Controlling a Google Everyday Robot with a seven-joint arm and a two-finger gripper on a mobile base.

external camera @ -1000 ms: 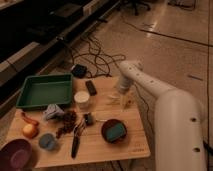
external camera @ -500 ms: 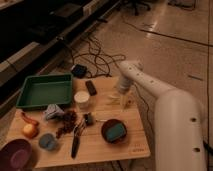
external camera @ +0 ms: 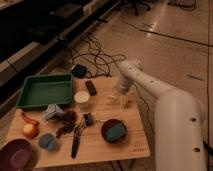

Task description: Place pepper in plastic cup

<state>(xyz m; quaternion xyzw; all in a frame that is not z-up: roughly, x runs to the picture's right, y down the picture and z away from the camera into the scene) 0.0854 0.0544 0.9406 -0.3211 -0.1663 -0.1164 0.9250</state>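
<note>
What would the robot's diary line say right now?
gripper: above table, right side | pepper: table left edge, beside fruit | plastic cup: upright, mid-table

On the one worktop (external camera: 127,147) I count one green tray (external camera: 42,92), one white cup (external camera: 82,100), one pepper (external camera: 29,119) and one round yellow fruit (external camera: 29,131). There are two bowls, one purple bowl (external camera: 15,146) and one dark red bowl (external camera: 103,131). I see also one black remote (external camera: 91,87), one small blue container (external camera: 47,141) and one black-handled utensil (external camera: 75,143). One tool (external camera: 125,101) hangs above the worktop, to the right of the white cup.
</note>
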